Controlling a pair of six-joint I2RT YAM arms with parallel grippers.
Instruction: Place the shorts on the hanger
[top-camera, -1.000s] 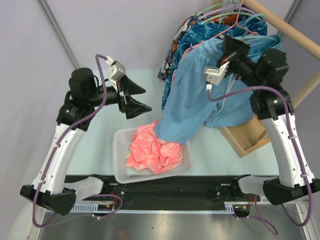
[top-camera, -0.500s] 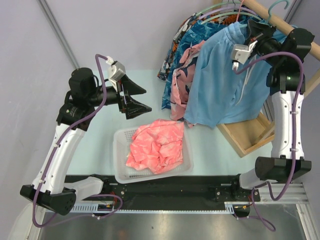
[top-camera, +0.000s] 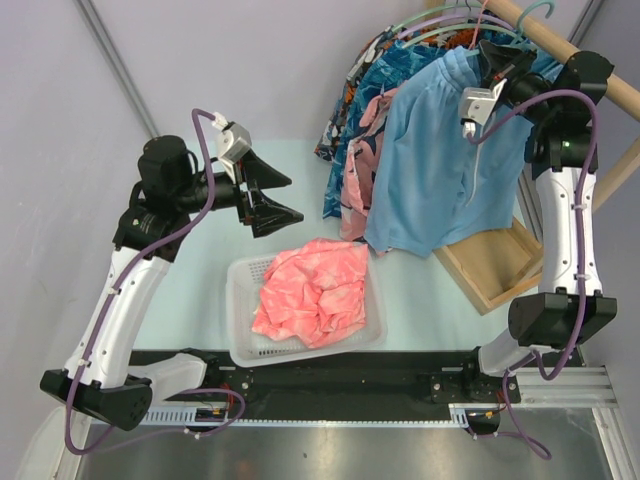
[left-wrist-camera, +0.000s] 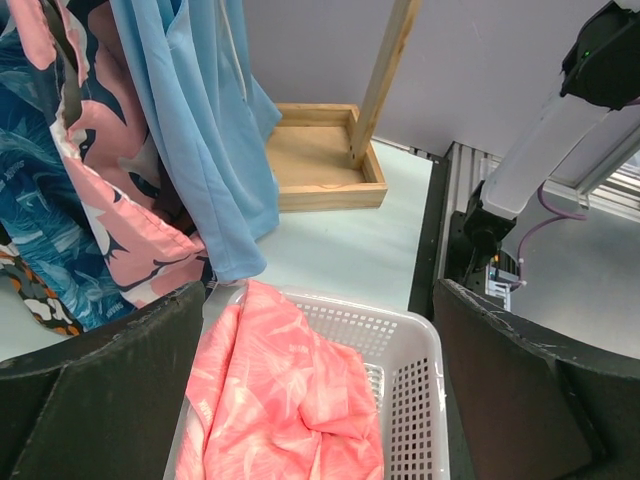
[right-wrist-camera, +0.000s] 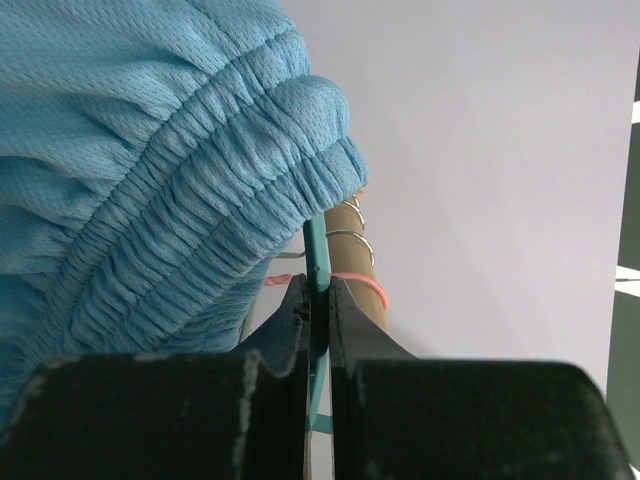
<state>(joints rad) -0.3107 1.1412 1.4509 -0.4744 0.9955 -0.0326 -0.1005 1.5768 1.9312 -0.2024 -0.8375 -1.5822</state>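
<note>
The sky-blue shorts (top-camera: 440, 170) hang by their elastic waist (right-wrist-camera: 150, 150) over the mint-green hanger (right-wrist-camera: 317, 255). Its hook (top-camera: 535, 12) shows just above the wooden rod (top-camera: 565, 48). My right gripper (top-camera: 492, 55) is shut on the hanger's arm, beside the shorts' waistband, as the right wrist view (right-wrist-camera: 317, 285) shows. The hanger's bar is hidden under the fabric. My left gripper (top-camera: 295, 198) is open and empty, held above the far left of the basket, its fingers wide apart in the left wrist view (left-wrist-camera: 318, 300).
A white perforated basket (top-camera: 240, 275) at the front holds salmon-pink shorts (top-camera: 310, 290). Pink shark-print shorts (top-camera: 355, 170) and blue patterned clothes (top-camera: 400, 65) hang left of the sky-blue shorts. The rack's wooden base tray (top-camera: 500, 265) lies at the right.
My right arm has carried the hanger and shorts across to the rod. The shorts' leg has moved clear of the basket. The left arm has not moved.
</note>
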